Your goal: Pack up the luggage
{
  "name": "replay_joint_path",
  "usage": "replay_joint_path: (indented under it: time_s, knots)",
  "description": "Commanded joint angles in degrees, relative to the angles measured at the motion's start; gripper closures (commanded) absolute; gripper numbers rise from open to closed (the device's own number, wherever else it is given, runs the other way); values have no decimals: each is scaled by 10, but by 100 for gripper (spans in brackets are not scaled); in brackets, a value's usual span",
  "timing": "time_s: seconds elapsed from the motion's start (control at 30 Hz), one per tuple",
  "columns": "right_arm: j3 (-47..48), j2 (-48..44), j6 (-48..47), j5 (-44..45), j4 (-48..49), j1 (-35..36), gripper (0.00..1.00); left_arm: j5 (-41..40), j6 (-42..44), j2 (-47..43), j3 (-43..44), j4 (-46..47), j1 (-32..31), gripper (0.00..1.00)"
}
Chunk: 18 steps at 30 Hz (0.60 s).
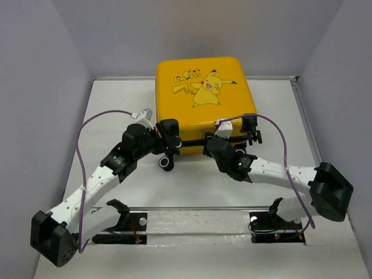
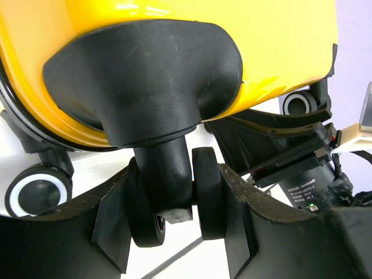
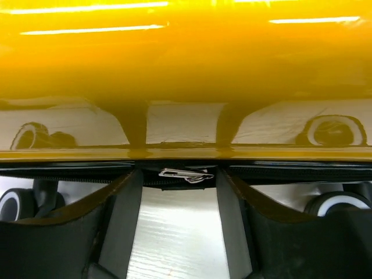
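The luggage [image 1: 203,99] is a yellow hard-shell suitcase that lies closed and flat at the back middle of the table, Pikachu print facing up. My left gripper [image 1: 170,136] is at its near left corner. In the left wrist view the gripper [image 2: 174,215] is shut on a black twin caster wheel [image 2: 206,195], with a finger pressed against each side. My right gripper [image 1: 212,145] is at the near edge. In the right wrist view it [image 3: 177,192] is open, with a finger on each side of the metal zipper pull [image 3: 186,174] on the black zipper trim.
A black-and-white wheel [image 1: 167,163] sticks out below the left gripper, and another caster [image 1: 253,137] is at the near right corner. Purple cables [image 1: 87,131] loop over both arms. A rail with black brackets [image 1: 192,208] runs along the near edge. Grey walls enclose the table.
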Motion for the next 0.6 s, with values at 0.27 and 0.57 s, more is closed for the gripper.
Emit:
replay_joint_path:
  time_s: [0.27,0.57]
  knots:
    - [-48,-135,135,126,-63,-8,85,94,55,-48,50,226,-14,94]
    - [-167,-234,179,-1,-91,-8,59,91,52,-43,49,232,-15,94]
